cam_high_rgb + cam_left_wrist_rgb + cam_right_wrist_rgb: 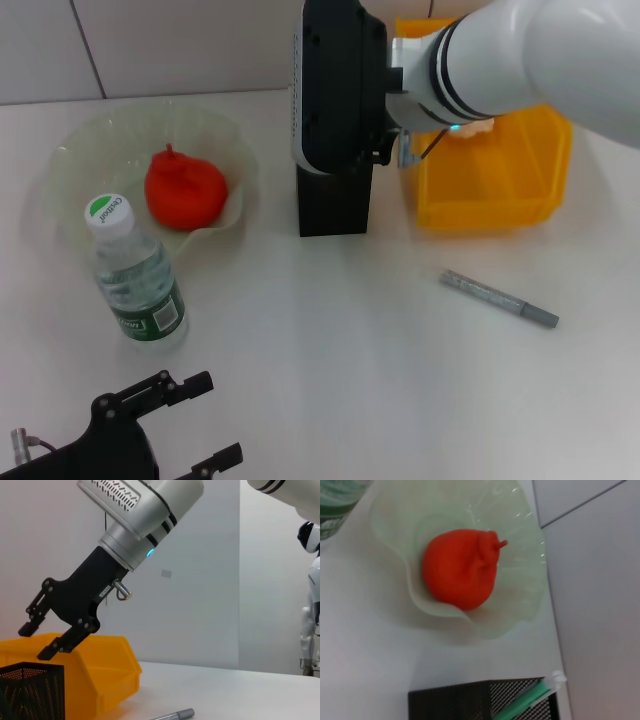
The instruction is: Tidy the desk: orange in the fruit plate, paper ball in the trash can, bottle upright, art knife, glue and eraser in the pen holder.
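Note:
The orange [185,188] lies in the pale green fruit plate [75,150], also seen as orange [461,569] in plate [520,585]. The bottle [138,280] stands upright in front of the plate. My right gripper [36,642] hangs open and empty just above the black mesh pen holder [30,690], its black body [340,80] covering the holder [335,205] from above. A green glue stick [526,700] leans inside the holder [450,706]. The grey art knife [498,298] lies on the desk to the right. The paper ball is partly in view in the yellow bin; the eraser is out of view.
A yellow bin [490,175] stands right of the pen holder, partly under my right arm. My left gripper [215,420] rests open at the desk's near left edge, close to the bottle. White desk stretches between the knife and the bottle.

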